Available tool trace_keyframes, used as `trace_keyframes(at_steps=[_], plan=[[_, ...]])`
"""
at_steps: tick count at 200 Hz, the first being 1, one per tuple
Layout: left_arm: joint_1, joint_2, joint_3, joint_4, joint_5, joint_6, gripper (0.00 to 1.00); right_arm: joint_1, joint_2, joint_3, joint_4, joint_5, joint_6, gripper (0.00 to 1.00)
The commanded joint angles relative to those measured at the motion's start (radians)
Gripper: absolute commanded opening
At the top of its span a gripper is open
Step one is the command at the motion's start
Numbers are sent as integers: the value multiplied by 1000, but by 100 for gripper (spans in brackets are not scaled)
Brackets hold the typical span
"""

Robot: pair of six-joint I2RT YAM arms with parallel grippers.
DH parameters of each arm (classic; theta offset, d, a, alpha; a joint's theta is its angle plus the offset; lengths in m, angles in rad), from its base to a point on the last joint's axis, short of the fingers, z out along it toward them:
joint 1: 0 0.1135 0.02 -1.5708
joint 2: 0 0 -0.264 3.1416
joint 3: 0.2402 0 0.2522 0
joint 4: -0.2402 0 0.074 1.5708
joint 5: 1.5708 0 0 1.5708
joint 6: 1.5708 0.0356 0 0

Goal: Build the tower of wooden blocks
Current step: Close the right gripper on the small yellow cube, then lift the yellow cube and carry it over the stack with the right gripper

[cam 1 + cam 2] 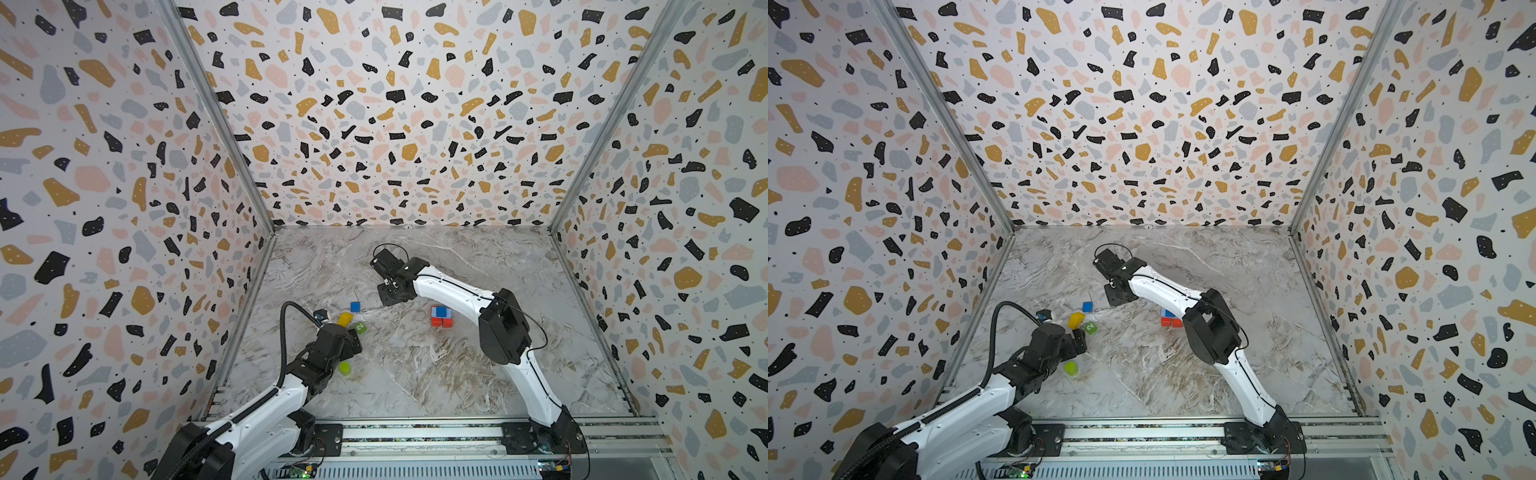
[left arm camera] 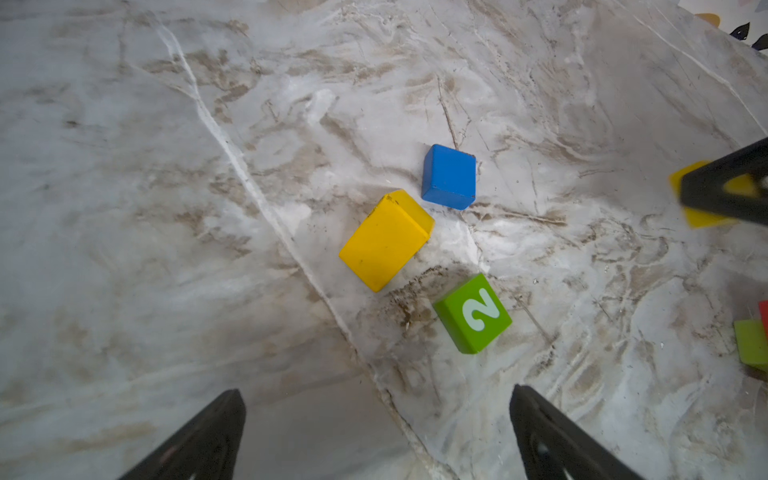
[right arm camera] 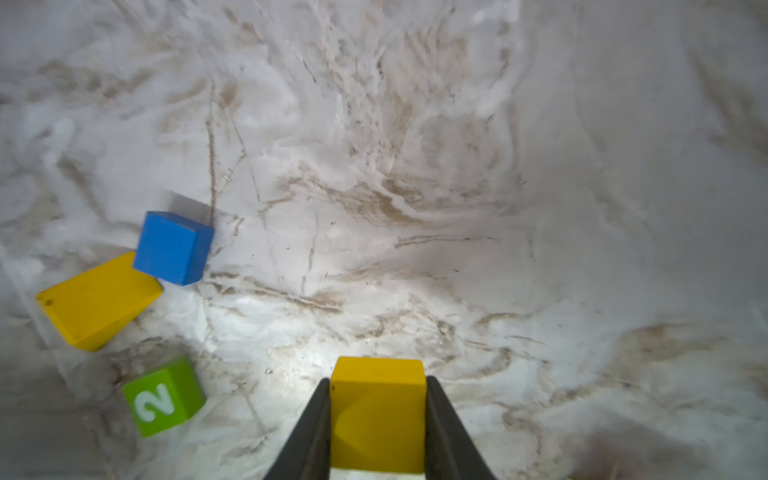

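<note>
Wood block tower (image 1: 441, 316): red base | left end effector (image 2: 376, 392) spread | right end effector (image 3: 377, 381) clamps yellow cube (image 3: 378, 419)

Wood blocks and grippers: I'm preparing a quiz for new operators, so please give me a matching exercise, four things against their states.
Things:
1. right gripper
2. left gripper
3. green cube
4. lime cylinder

States:
A. shows a white 2
B. shut on a yellow block
C. open, holding nothing
D. stands alone on the table

Pairs: 1-B, 2-C, 3-A, 4-D
</note>
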Motion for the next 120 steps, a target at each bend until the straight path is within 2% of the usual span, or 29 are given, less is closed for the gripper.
trace_keyframes(at_steps=[1,45,120], plan=[[6,-5,38,23,13,23,100,-18,-109,6,-73,17,-32,27],[6,-8,46,11,10,32,100,-41,-192,-68,-138,56,-108,26],[5,74,69,26,44,49,100,-148,-502,-475,58,-24,0,24]])
